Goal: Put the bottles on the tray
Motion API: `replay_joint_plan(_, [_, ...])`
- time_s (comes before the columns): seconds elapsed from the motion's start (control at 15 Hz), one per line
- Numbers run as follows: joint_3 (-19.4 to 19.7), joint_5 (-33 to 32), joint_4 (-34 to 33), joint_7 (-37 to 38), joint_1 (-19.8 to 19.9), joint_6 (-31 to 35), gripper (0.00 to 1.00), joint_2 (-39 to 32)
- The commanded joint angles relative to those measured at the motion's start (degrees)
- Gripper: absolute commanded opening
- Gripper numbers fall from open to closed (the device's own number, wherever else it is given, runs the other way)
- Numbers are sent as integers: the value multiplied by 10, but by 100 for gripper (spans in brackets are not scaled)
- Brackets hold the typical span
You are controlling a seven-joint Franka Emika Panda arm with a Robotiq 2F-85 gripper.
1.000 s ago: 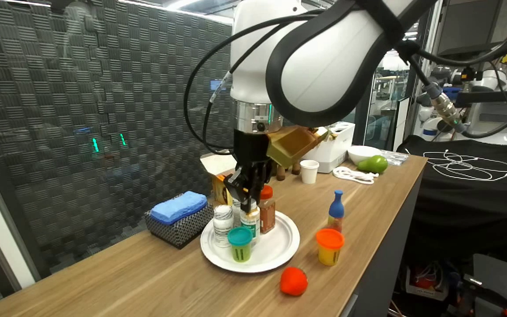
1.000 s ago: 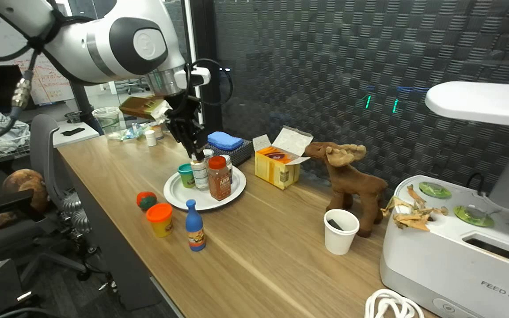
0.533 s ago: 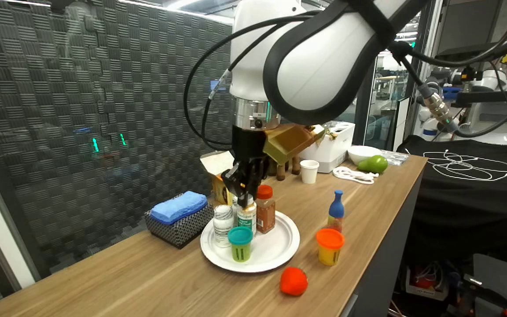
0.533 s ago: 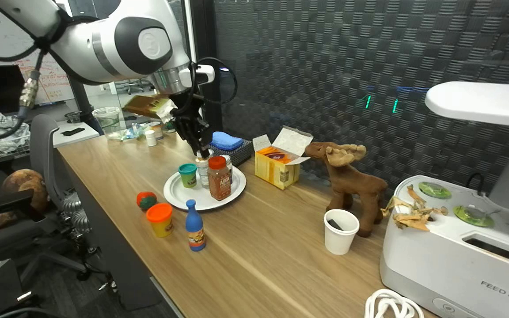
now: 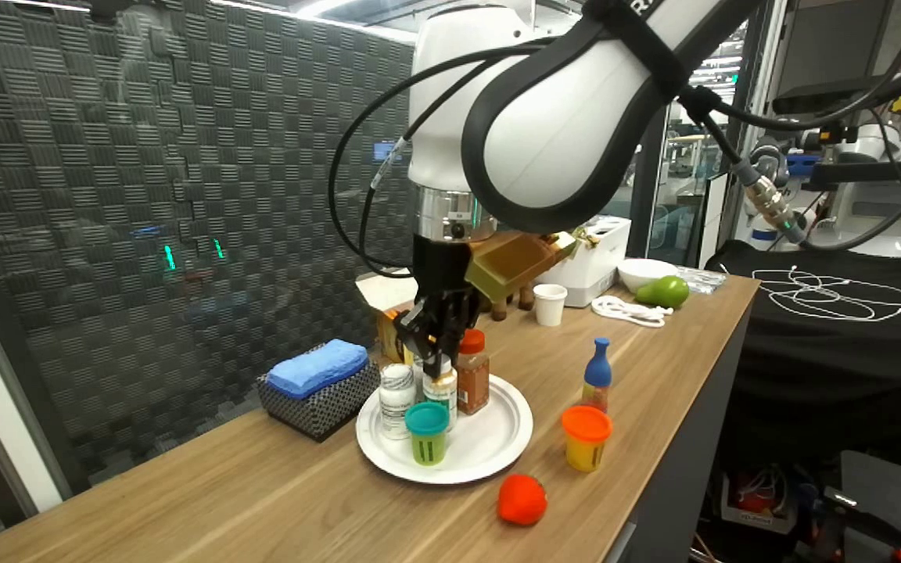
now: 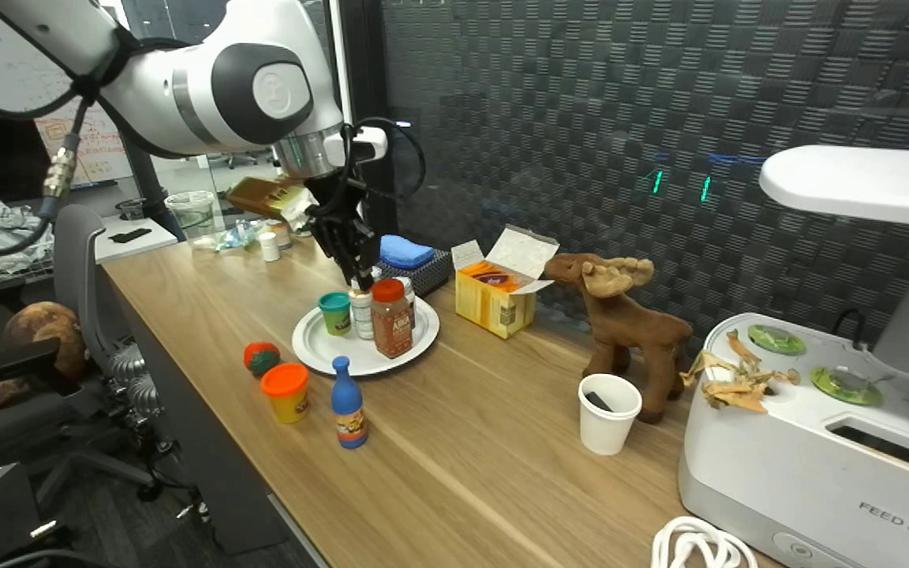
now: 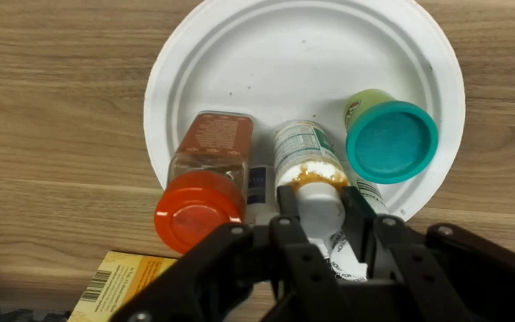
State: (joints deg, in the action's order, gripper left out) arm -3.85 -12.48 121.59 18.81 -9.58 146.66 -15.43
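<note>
Wrist view: the claw is gripping a white-capped bottle by its cap, holding it roughly upright over the tray. Against half a second ago, both exterior views are showing claw and bottle sitting slightly lower, and, against a full second ago, standing a little to one side; I am taking this as the placing nearing release, though whether the base is touching the tray I cannot tell. The bottle is tapering to a smooth, plastic-looking cap, a glossy amber band gleaming beneath it; the round tray is looking matte, with a ridged rim. Just left of the claw in the wrist view, a red-capped jar is showing clear, squarish sides, and between them a blue-labelled bottle is mostly hiding. Just right, a squat teal-lidded tub is standing; a small white bottle is also standing near the claw, showing best in an exterior view. Farther from the claw, off the tray, an orange-lidded tub and a slender-necked blue bottle are waiting on the wood-grained counter, so the task is probably not finishing yet. Farther still, a yellow carton is spreading stiff cardboard flaps, and a plush brown moose is standing beyond it.
</note>
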Motion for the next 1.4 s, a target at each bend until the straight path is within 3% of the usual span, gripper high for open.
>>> replay_joint_plan(0.0, [4, 16, -19, -13, -1, 3, 10, -9])
replay_joint_plan(0.13, [6, 15, -21, -13, -2, 2, 11, -10])
replay_joint_plan(0.2, [6, 16, -22, -14, -1, 0, 45, -10])
replay_joint_plan(0.27, [4, 21, -22, -19, 0, -1, 56, -9])
replay_joint_plan(0.67, [3, 25, -6, -12, -3, 3, 99, 21])
replay_joint_plan(1.0, [-9, 36, 53, -17, -1, -1, 100, 100])
replay_joint_plan(1.33, [-11, 49, 157, -4, 10, 1, 100, 198])
